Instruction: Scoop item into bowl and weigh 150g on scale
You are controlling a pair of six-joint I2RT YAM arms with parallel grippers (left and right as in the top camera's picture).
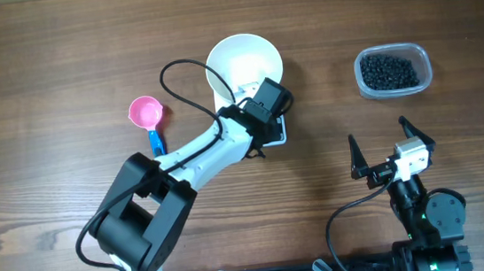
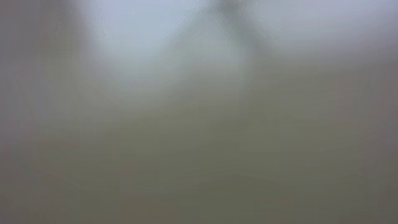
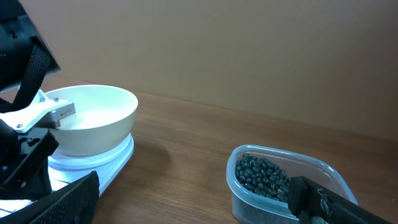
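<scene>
The white bowl (image 1: 244, 61) (image 3: 93, 118) sits on the white scale (image 3: 102, 163), which is mostly covered from above, and looks empty. My left gripper (image 1: 264, 115) (image 3: 25, 140) hangs low over the scale's front edge, just in front of the bowl, shut with nothing seen in it. The left wrist view is a grey blur. The item, small black beans (image 1: 388, 71) (image 3: 261, 174), fills a clear plastic container (image 1: 424, 68) (image 3: 323, 180). My right gripper (image 1: 378, 133) (image 3: 196, 205) stands wide open and empty, short of that container. A pink scoop (image 1: 145, 114) with a blue handle lies left of the bowl.
The left arm (image 1: 199, 153) stretches diagonally from the near left base to the scale. A black cable (image 1: 180, 88) loops above it beside the bowl. Bare wooden table (image 1: 57, 64) lies all round.
</scene>
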